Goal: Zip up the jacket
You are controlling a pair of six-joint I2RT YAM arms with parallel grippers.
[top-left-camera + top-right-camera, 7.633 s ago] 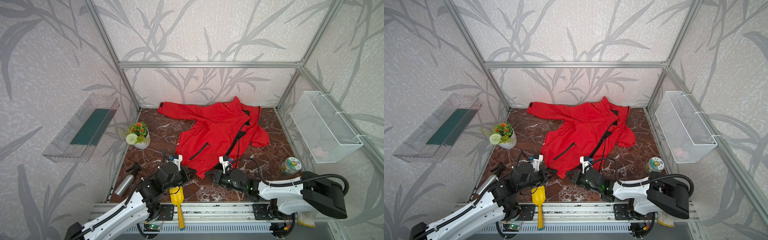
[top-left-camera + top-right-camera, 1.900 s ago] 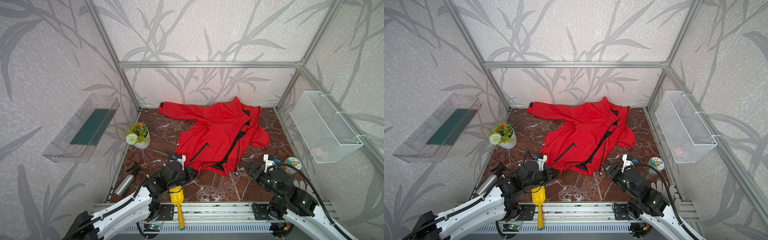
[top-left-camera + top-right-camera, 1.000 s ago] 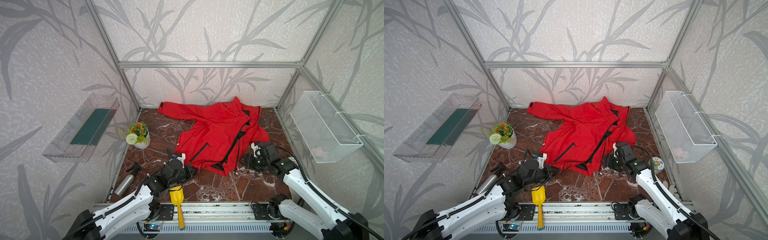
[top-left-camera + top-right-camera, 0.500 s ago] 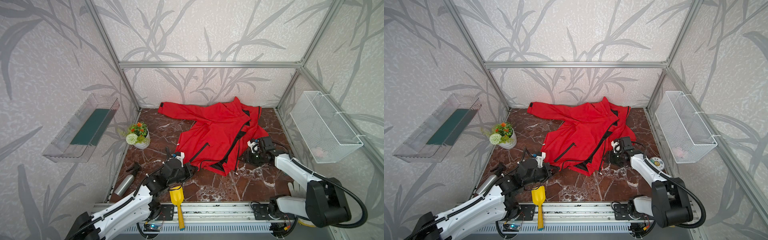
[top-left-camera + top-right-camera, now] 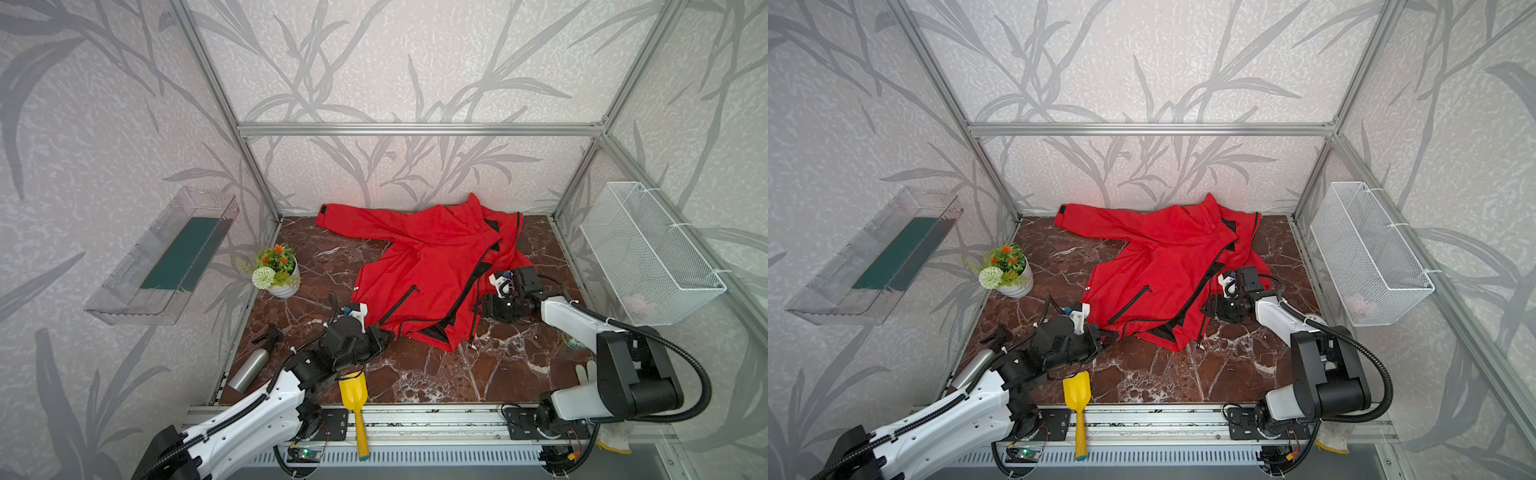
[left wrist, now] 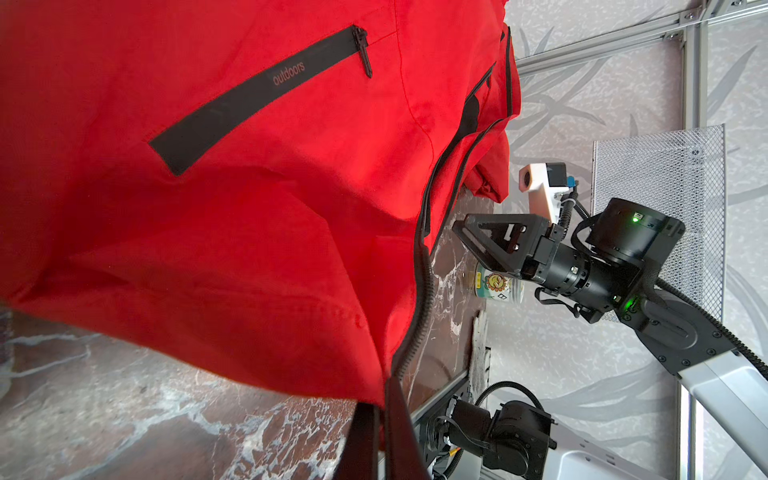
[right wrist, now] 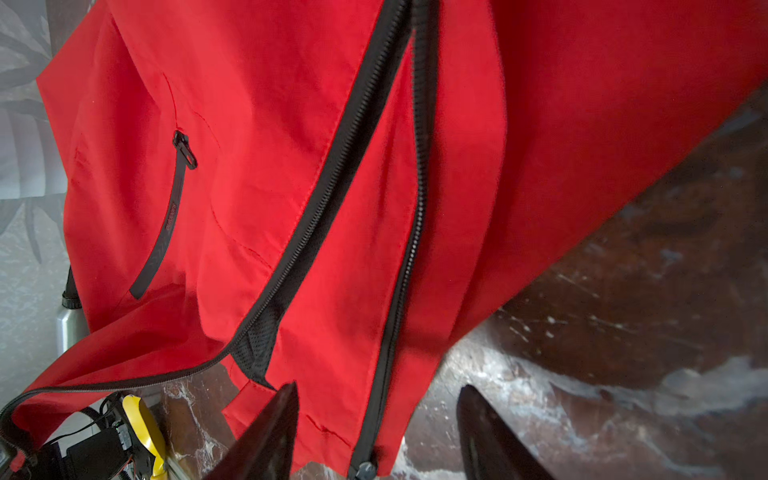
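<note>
— So, what's different from a second ago?
— Our right gripper (image 5: 482, 307) has moved a little left, closer to the zipper edge. It now sits low beside the jacket (image 5: 424, 266), jaws apart, facing the loose zipper half (image 7: 406, 266). It holds nothing.
— And our left gripper (image 5: 383, 333)?
— Unmoved: clamped shut on the hem corner of the other front panel.
— Meaning?
— We judge we're set to bring the two zipper halves together. Nothing is joined yet, and the front lies open, showing black lining.
— Where's the jacket?
— Spread over the middle and back of the desk (image 5: 415, 382), one sleeve stretched toward the back-left corner.
— Count?
— One jacket, two grippers, two zipper halves and one pocket zipper (image 5: 399, 304) in view. Also one flower pot (image 5: 277, 272), one yellow scoop (image 5: 353, 395), one metal bottle (image 5: 248, 369) and one wire basket (image 5: 648, 253).
</note>
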